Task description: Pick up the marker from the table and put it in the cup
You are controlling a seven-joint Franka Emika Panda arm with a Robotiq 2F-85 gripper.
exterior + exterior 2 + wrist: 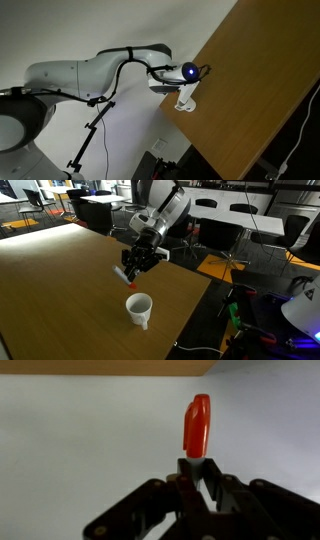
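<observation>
The marker (197, 425) was pinched by its lower end in the gripper (197, 464), jaws closed narrowly on it and the red tip projecting beyond. It was held above the table (60, 280), apart from the upright cup (139, 307).

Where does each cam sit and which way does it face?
Exterior view: beside the table, picture tilted, facing a white wall; arm side-on.
Exterior view: high across the table, facing the cup and office chairs; gripper clamps the marker.
Wrist view: behind the fingers, facing a pale surface; marker upright between them.
Shared: both exterior views show arm and table.
</observation>
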